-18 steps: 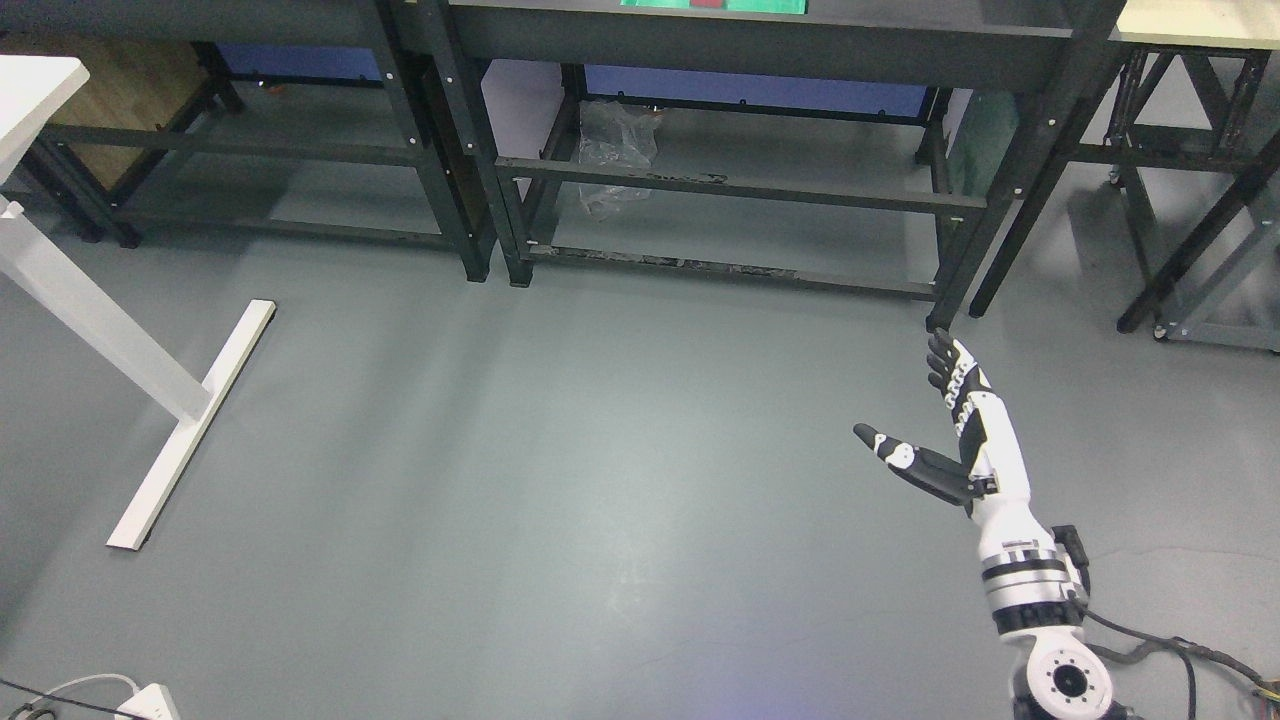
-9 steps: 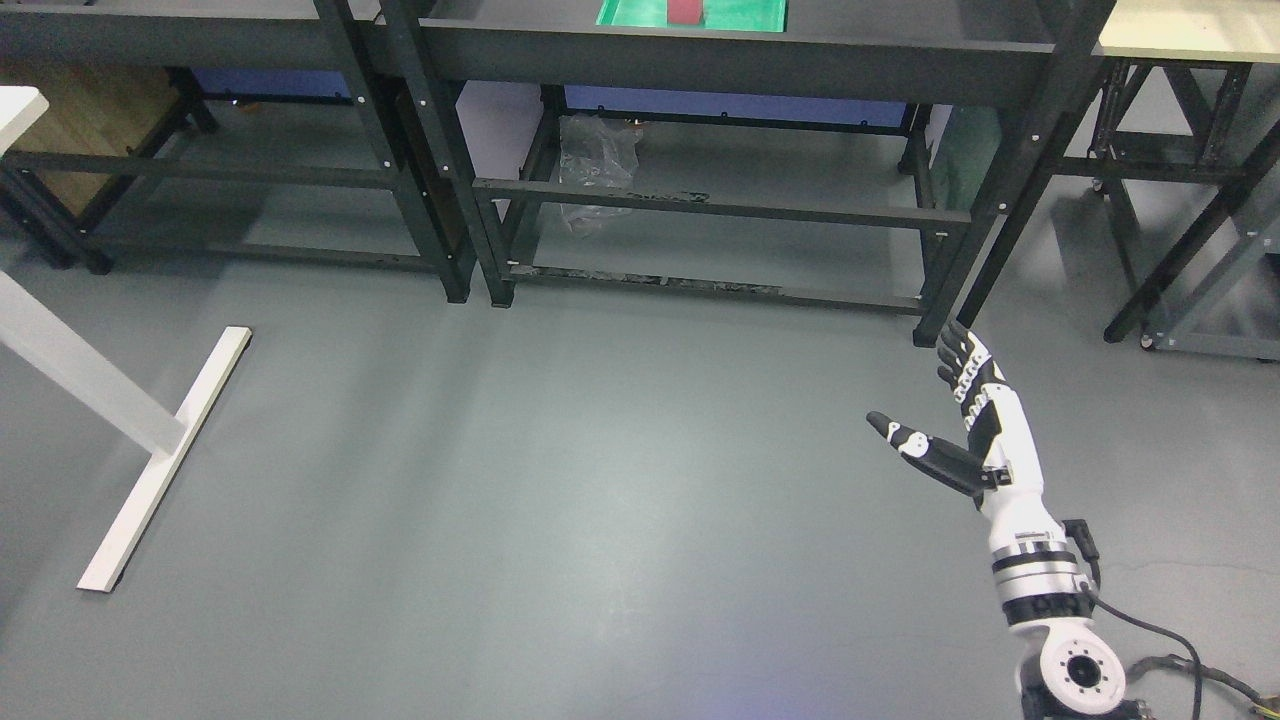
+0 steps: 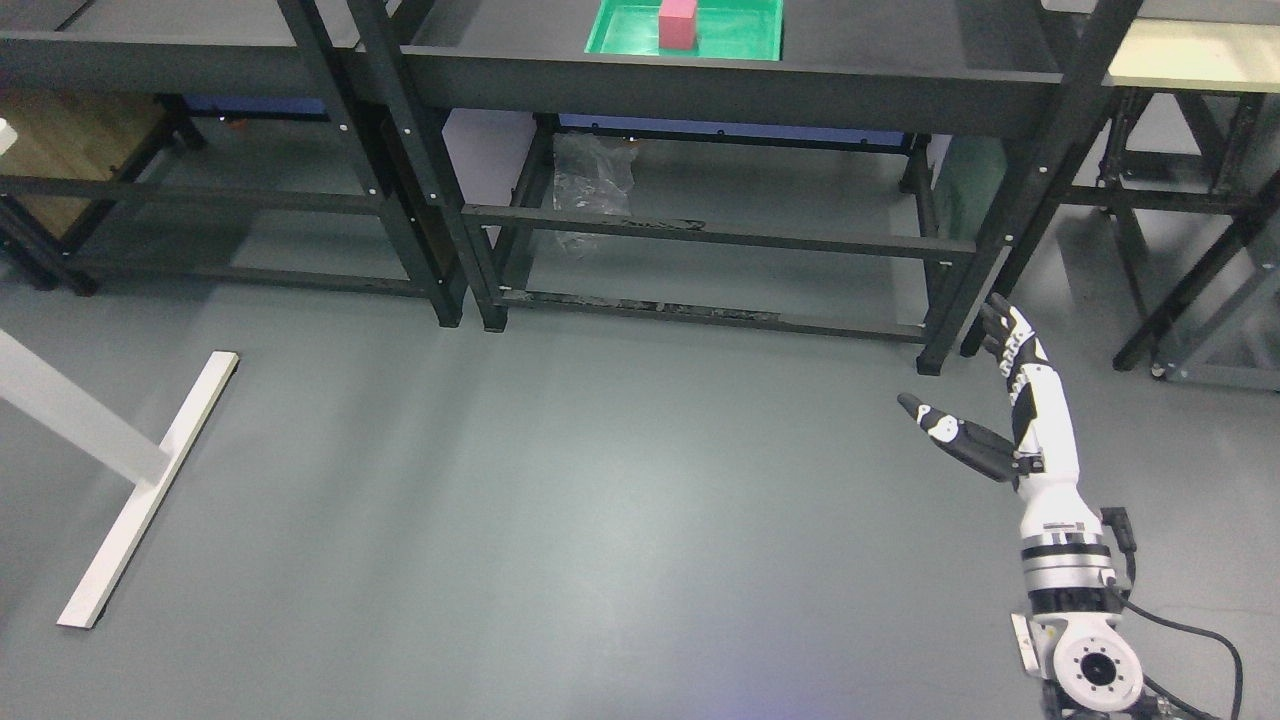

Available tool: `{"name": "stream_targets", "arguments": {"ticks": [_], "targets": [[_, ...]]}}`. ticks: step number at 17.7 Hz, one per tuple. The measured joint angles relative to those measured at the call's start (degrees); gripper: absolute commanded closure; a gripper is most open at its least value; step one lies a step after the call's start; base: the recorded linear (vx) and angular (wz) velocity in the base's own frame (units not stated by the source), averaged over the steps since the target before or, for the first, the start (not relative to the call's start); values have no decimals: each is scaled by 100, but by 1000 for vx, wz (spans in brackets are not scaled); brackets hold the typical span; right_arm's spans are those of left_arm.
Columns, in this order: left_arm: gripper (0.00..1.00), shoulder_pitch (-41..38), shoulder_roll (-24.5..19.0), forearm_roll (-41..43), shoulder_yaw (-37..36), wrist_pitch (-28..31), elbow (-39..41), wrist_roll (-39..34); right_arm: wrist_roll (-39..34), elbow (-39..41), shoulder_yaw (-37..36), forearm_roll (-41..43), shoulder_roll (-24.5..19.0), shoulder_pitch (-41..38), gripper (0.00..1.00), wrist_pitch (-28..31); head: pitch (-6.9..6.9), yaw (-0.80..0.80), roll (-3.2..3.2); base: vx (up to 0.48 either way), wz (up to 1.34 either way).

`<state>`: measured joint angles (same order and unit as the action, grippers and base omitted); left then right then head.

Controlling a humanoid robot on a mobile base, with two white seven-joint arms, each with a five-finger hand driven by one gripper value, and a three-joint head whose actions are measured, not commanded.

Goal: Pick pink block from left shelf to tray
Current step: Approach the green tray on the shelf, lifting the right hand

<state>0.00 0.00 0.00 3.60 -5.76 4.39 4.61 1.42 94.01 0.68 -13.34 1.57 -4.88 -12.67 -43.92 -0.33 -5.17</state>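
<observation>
The pink block [image 3: 678, 24] sits in the green tray [image 3: 745, 42] on the far shelf [image 3: 700, 75], so this looks like an approach or finishing step; the cropped top edge makes that uncertain. The right hand [image 3: 1000, 400], fingers apart and holding nothing, hangs over the bare grey floor [image 3: 550, 500], well apart from the block, and must reach far and left. 1 white table leg [image 3: 120, 470] stands left.

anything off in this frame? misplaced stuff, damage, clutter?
One mismatch: the pink block already sits in the green tray on the shelf top, though the task is to move it there. Crumpled clear plastic lies loose on the floor under the shelf. The right hand is open and empty above the floor.
</observation>
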Motion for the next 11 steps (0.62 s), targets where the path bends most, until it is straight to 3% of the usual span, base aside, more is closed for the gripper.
{"name": "stream_targets", "arguments": {"ticks": [4, 11], "targets": [[0, 0, 0, 0, 0, 0, 0, 0, 419, 33, -22, -606, -19, -33, 0, -235, 0, 0, 0, 95, 333], [0, 0, 0, 0, 0, 0, 0, 0, 528, 84, 6, -1740, -91, -52, 0, -235, 0, 0, 0, 114, 236]]}}
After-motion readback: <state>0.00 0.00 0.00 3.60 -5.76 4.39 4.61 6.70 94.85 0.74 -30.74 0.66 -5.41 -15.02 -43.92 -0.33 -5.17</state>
